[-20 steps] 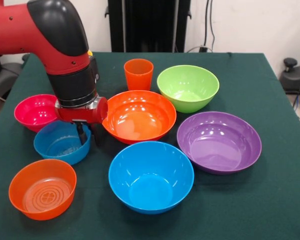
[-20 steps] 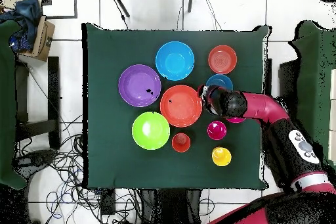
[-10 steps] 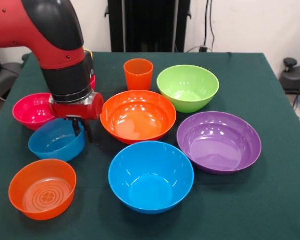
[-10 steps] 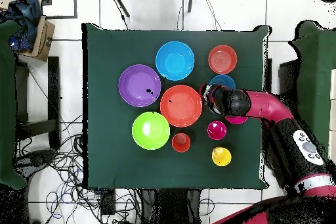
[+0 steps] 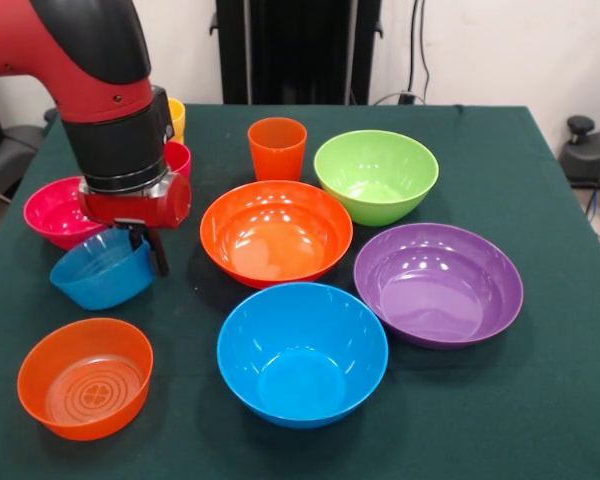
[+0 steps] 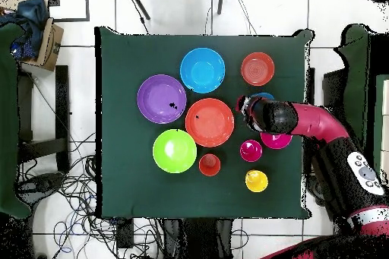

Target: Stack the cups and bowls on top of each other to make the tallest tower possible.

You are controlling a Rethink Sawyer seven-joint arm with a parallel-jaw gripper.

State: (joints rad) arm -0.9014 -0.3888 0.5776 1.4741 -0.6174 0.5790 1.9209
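The tool [image 5: 145, 245] is clamped on the right rim of the small translucent blue bowl [image 5: 100, 270], one finger inside and one out. A second ago that bowl sat flat on the desk [image 5: 540, 400]; now it hangs tilted and clear of the cloth, carried up and a little toward the magenta bowl [image 5: 58, 210] just behind the tool. So the pick has worked, and I'd judge the carry to a base bowl comes next.

No tower exists yet. The large orange bowl [image 5: 277, 232] sits just beside the tool and looks the handiest base. Beyond it stand the orange cup [image 5: 277, 147] and the lime green bowl [image 5: 376, 175], with the purple bowl [image 5: 438, 283] further off. The big blue bowl [image 5: 302, 352] and the small translucent orange bowl [image 5: 84, 377] lie in front of the tool. Behind the arm, the red-pink cup [image 5: 178, 158] and yellow cup [image 5: 177, 117] peek out — mostly hidden.
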